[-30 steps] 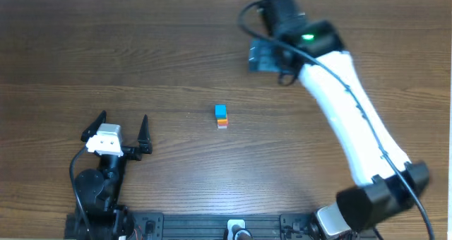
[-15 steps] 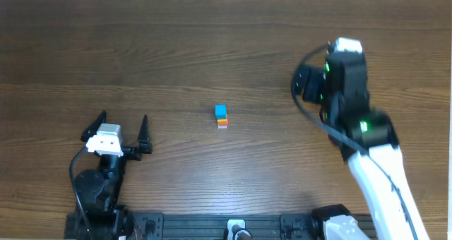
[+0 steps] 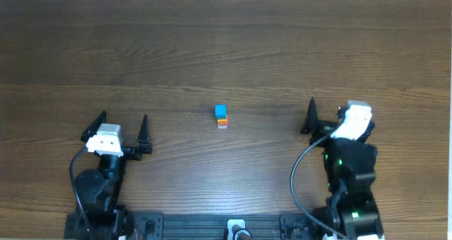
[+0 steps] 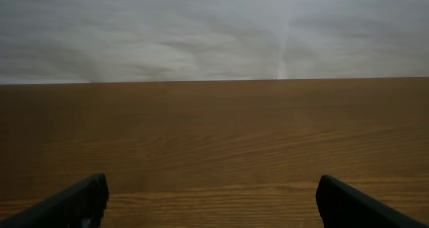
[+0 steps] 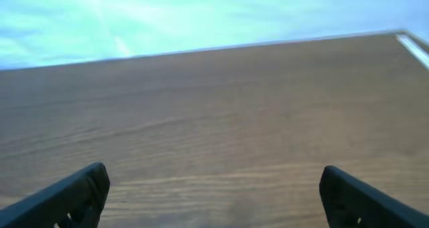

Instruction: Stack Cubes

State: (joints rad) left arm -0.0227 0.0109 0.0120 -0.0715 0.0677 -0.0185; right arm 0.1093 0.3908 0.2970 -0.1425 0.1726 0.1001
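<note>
Dark wood-grain table (image 3: 226, 42), pale wall (image 4: 214, 27) beyond. Cube stack (image 3: 222, 117), blue on top, stands mid-table. Left gripper (image 3: 122, 120) and right gripper (image 5: 214, 188) flank it well apart, both spread wide, empty.

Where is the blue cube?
In the top view, the blue cube sits atop an orange cube near the middle of the table, between the left gripper and right gripper.

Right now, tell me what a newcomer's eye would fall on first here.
A tiny stack of cubes, blue on top of orange, stands alone in the middle of the dark wooden table. The left gripper and the right gripper sit open to either side, near the arms' bases.
</note>
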